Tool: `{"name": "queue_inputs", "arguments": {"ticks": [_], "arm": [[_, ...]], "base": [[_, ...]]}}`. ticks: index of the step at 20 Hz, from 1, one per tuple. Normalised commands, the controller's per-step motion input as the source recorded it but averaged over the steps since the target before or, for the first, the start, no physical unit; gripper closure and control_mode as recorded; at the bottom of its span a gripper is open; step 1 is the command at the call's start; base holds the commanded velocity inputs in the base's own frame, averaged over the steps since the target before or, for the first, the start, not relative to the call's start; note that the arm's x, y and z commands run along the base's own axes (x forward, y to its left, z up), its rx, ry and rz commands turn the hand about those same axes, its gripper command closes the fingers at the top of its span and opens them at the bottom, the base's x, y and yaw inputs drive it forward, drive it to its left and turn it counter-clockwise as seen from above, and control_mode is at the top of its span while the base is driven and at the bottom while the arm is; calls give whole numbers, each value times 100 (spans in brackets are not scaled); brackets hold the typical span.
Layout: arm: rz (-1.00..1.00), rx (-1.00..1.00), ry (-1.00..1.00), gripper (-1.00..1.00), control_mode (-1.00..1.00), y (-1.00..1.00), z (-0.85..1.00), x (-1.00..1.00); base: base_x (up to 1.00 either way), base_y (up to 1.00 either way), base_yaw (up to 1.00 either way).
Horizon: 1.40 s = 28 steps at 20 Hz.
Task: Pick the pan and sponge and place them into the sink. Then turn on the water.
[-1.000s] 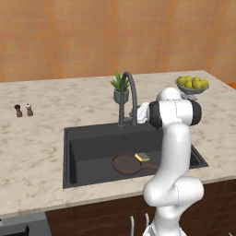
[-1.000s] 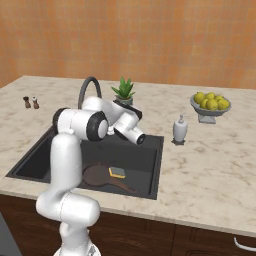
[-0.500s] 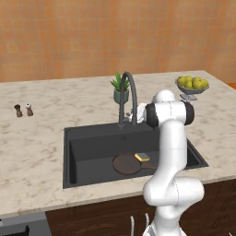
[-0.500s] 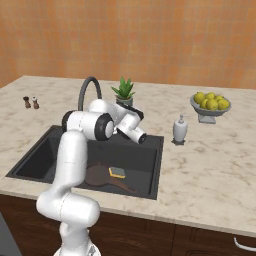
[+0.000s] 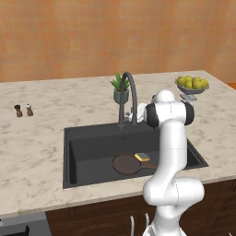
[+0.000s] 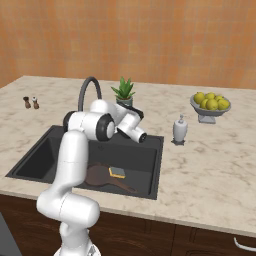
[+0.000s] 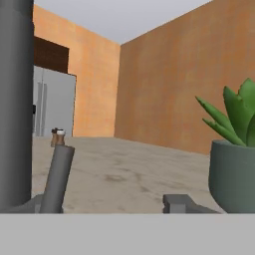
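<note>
The dark reddish-brown pan (image 5: pixel 126 163) (image 6: pixel 99 175) lies in the dark grey sink (image 5: pixel 92 150) (image 6: pixel 145 150), handle towards the front right. The grey-blue and yellow sponge (image 5: pixel 142 157) (image 6: pixel 118 172) rests on the pan's rim. My gripper (image 5: pixel 139 112) (image 6: pixel 131 111) (image 7: pixel 114 206) hovers open above the sink's back edge, right next to the arched faucet (image 5: pixel 129 92) (image 6: pixel 89 92). In the hand view the faucet's column (image 7: pixel 15 104) and its slanted lever (image 7: pixel 57 179) stand just left of my gripper. One fingertip (image 7: pixel 182 203) shows beside the lever. The water is out of view.
A potted plant (image 5: pixel 120 90) (image 6: pixel 123 92) (image 7: pixel 234 169) stands behind the faucet, close to the hand. A soap dispenser (image 6: pixel 179 130) sits right of the sink and a bowl of lemons (image 5: pixel 192 85) (image 6: pixel 210 104) further right. Two shakers (image 5: pixel 23 110) (image 6: pixel 31 102) stand far left.
My hand has swung left and back, closer to the faucet's base. The pan and sponge have stayed put in the sink.
</note>
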Motion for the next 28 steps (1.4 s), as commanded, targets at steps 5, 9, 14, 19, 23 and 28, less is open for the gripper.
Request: {"name": "queue_inputs", "arguments": {"ticks": [5,9,14,19,23,28], "arm": [[0,14,-3,100,-100,-41,-24,21],[0,15,-8,100,-100,-80,-47,15],[-3,-6,-7,100,-100,-77,-77,15],[-10,-35,-5,100,-100,-70,-98,5],[-20,-52,-1,100,-100,-73,-100,4],[-22,-52,0,100,-100,-59,-95,3]], "base": [[0,0,0],[0,0,0],[0,0,0],[0,0,0],[0,0,0],[0,0,0]]}}
